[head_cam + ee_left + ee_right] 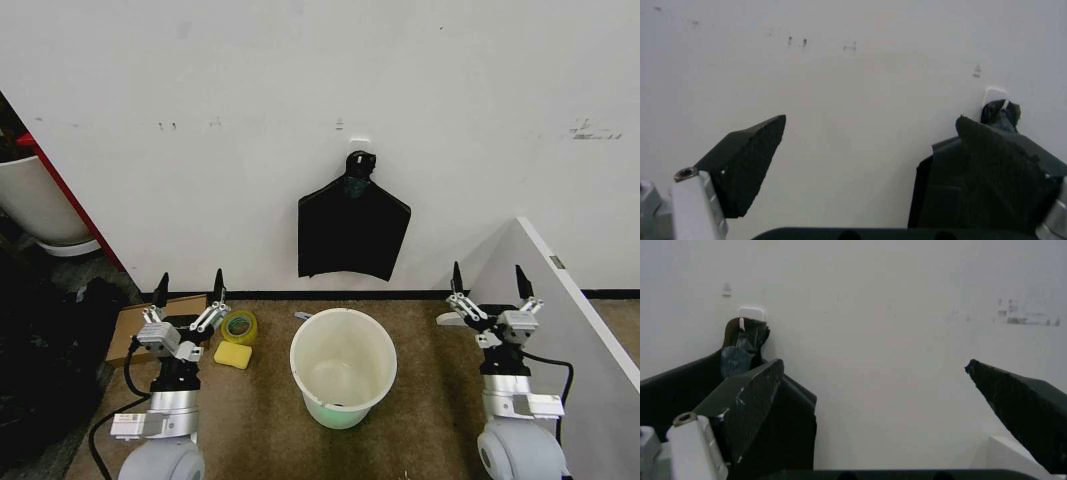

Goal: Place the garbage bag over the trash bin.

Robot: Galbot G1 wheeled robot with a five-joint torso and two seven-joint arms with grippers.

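A: How did the grippers stand at that moment?

B: My left gripper (pixel 190 287) was raised on the left, near side of the scene, with its two black fingers spread wide and nothing between them. My right gripper (pixel 490 280) was the same on the right side: fingers wide apart, empty, pointing up toward the wall (pixel 200 100).

A: And the bin?

B: The trash bin (pixel 343 403) stood on the brown floor between my two arms, near me, upright and with its mouth open. I saw no bag over its rim.

A: Where was the bag?

B: A flat black bag (pixel 352 234) with a knotted top hung on a white hook (pixel 361 145) on the far wall, above and behind the bin, well apart from both grippers. In my left wrist view it (pixel 953 195) was partly behind one finger.

A: Anything else?

B: A yellow sponge (pixel 233 354) and a roll of tape (pixel 239 325) lay just left of the bin, and a white panel (pixel 570 310) stood at the right.
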